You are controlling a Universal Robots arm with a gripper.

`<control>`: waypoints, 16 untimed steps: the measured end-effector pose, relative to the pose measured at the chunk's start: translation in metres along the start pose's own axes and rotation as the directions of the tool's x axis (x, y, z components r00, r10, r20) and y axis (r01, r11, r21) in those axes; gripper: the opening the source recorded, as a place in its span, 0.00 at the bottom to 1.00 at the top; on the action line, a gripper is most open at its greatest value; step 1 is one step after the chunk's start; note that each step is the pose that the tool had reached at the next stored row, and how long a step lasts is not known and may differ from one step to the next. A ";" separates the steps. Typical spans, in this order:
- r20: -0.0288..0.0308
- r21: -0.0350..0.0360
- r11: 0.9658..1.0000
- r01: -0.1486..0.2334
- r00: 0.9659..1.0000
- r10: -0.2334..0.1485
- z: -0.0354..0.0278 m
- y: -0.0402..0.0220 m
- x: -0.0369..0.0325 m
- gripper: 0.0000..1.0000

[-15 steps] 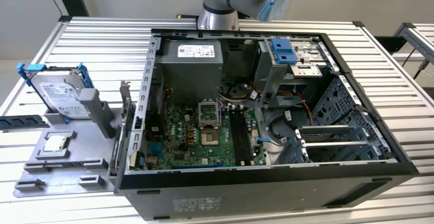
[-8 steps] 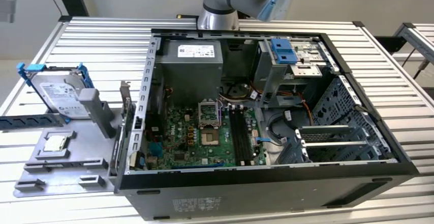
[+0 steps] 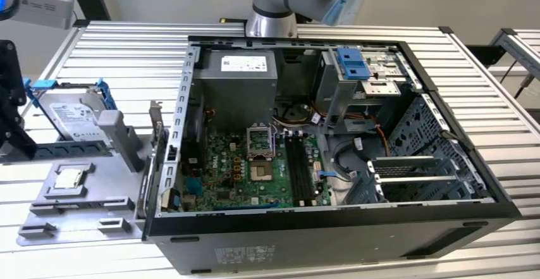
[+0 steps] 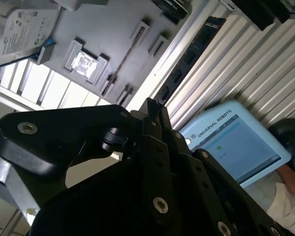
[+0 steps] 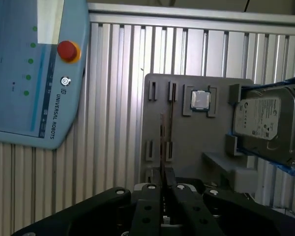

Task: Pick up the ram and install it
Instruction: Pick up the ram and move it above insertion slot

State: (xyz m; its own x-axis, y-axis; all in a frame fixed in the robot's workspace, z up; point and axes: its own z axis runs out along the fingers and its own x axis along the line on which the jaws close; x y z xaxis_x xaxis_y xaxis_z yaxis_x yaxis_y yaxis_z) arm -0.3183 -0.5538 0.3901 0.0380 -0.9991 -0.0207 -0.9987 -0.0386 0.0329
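The ram (image 3: 85, 147) is a thin dark stick held in my gripper above a grey fixture plate (image 3: 93, 203) at the exterior view's left. Both wrist views show the ram (image 5: 172, 123) (image 4: 128, 56) at the gripper's fingertips. My gripper (image 3: 21, 143) is the black shape at the far left edge of the exterior view, beside the plate. The gripper (image 5: 162, 169) (image 4: 151, 103) hangs above the plate with its fingers closed on the ram. The motherboard's long slots (image 3: 297, 165) lie inside the open computer case (image 3: 337, 228).
A silver hard drive (image 3: 72, 111) in a blue bracket and a square processor chip (image 3: 67, 178) sit on the same plate. A light-blue teach pendant (image 5: 34, 73) lies on the slatted table, with a person's sleeve (image 4: 290, 196) beside it. The arm's base (image 3: 272, 13) stands behind the case.
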 end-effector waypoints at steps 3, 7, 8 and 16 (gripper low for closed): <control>0.000 -0.002 1.000 0.001 1.000 -0.001 -0.0005 -0.0138 0.0005 0.00; 0.000 -0.004 1.000 0.001 1.000 -0.001 -0.0011 -0.0317 0.0012 0.00; 0.000 -0.004 1.000 0.002 1.000 -0.002 -0.0012 -0.0362 0.0014 0.00; 0.000 -0.006 1.000 0.004 1.000 -0.004 -0.0025 -0.0725 0.0027 0.00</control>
State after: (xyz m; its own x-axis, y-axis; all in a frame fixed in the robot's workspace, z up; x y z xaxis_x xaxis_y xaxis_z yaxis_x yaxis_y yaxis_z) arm -0.2457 -0.5537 0.3901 0.0421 -0.9989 -0.0210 -0.9983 -0.0429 0.0393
